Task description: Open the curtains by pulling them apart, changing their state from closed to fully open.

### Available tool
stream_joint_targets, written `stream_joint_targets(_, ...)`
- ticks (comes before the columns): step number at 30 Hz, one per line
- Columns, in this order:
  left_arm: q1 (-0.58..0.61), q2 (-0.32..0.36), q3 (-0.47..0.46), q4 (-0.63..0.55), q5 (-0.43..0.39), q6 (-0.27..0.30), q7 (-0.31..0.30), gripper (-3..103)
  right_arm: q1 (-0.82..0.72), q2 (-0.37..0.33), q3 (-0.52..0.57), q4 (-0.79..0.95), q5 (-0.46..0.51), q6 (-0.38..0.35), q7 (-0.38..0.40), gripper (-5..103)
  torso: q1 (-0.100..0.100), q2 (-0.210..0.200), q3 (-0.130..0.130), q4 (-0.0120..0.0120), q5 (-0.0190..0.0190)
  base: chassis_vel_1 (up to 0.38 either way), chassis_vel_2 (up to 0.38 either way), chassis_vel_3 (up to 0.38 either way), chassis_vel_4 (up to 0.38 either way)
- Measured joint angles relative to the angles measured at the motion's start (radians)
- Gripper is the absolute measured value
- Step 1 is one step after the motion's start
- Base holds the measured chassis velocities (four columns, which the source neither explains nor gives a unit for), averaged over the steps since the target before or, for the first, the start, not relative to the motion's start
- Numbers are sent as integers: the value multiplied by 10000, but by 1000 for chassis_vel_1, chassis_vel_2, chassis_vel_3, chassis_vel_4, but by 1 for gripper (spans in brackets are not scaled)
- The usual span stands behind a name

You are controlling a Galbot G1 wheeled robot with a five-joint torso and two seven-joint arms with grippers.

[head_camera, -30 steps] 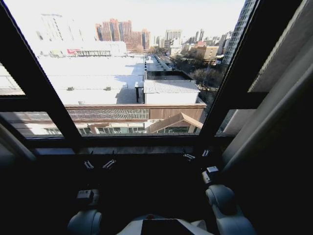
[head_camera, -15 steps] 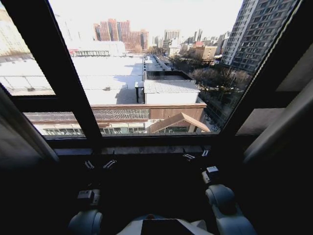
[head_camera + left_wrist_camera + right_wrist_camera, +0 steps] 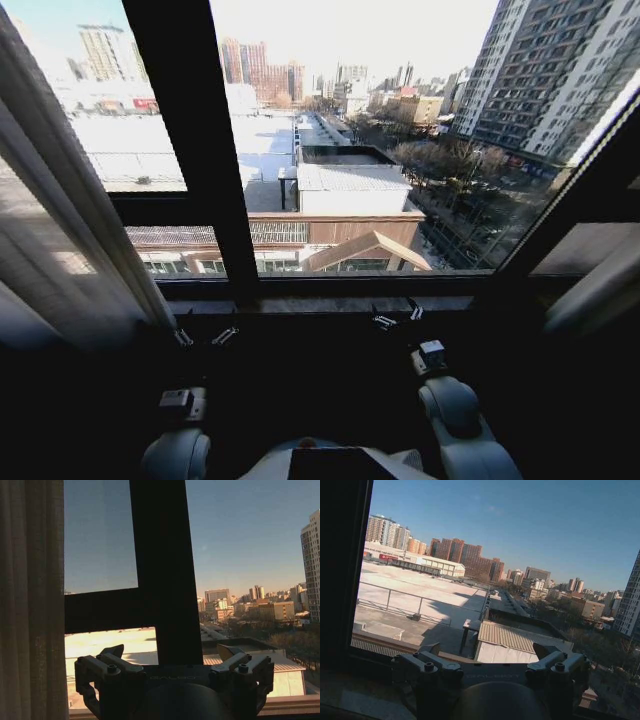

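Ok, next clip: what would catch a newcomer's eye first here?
The bright city view through the window, cut by a thick dark window frame bar left of centre. Next, the sheer pleated curtains, gathered at the left and right edges with the glass between them bare. Low down, the left claw and right claw sit open at the sill, touching no fabric.

This is a room on a high floor of a city building. A large window with dark frame bars (image 3: 200, 150) looks down on rooftops (image 3: 345, 180) and apartment towers (image 3: 540, 70). Sheer curtains (image 3: 60, 240) hang at its side.
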Motion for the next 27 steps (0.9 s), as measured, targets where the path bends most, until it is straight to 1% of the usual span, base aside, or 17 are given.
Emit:
stream_joint_targets(13, -4, 20, 0, 9, -1, -28, 13, 100, 19, 13, 31, -62, -4, 60, 4, 100, 1, -1, 0, 1, -3, 349, 346, -343, -360)
stream_joint_targets(15, -3, 27, -6, 11, -2, -31, 14, 100, 22, 16, 32, -76, -3, 68, 7, 100, 0, 0, 0, -3, -5, 370, 365, -372, -389)
stream_joint_targets(19, -4, 27, -2, 40, -3, -35, 14, 100, 38, 23, 32, -106, 15, 86, 19, 100, 0, 0, 0, -1, -1, 375, 382, -364, -366)
stream_joint_targets(23, -14, 14, 48, 74, -2, -36, 15, 100, 75, 20, 40, -171, 50, 170, 48, 100, 1, 0, 1, 0, -6, 342, 328, -323, -324)
stream_joint_targets(26, -28, 11, 55, 90, -2, -36, 15, 100, 148, 20, 42, -282, 116, 442, 60, 100, 0, 0, 1, -1, -4, 332, 355, -347, -346)
stream_joint_targets(27, -36, 10, 49, 103, -1, -36, 15, 100, 207, 20, 42, -350, 236, 645, 51, 100, 0, 0, 1, -1, -1, 350, 371, -339, -387)
